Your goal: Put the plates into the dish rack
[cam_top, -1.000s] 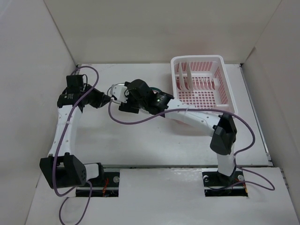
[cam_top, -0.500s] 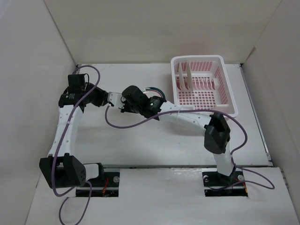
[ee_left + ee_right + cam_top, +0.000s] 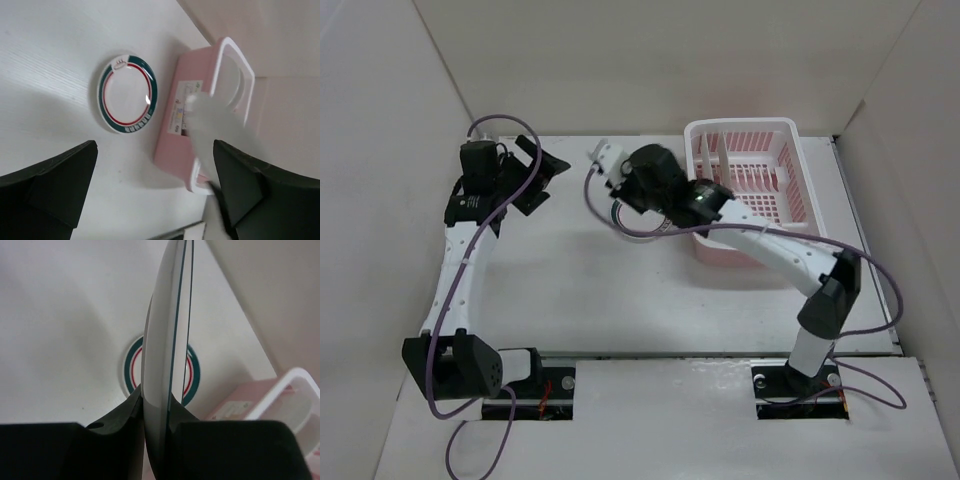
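Pale pink gridded dish rack (image 3: 740, 125) sits far right on table (image 3: 570, 280), with two plates (image 3: 705, 158) upright in its left tines. Green-rimmed plate (image 3: 127, 95), red inner ring, lies flat just beside the rack. Right gripper (image 3: 156, 407) is clamped on thin-ringed white plate (image 3: 167, 340), held edge-on. Left gripper (image 3: 155, 200) is spread wide, holding nothing.

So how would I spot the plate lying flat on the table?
Find the pale pink dish rack on the white table. Beside its wall, not touching, is a small round plate. It alone lies flat, with a dark green rim band and thin red ring; the other plate is held on edge in the jaws.
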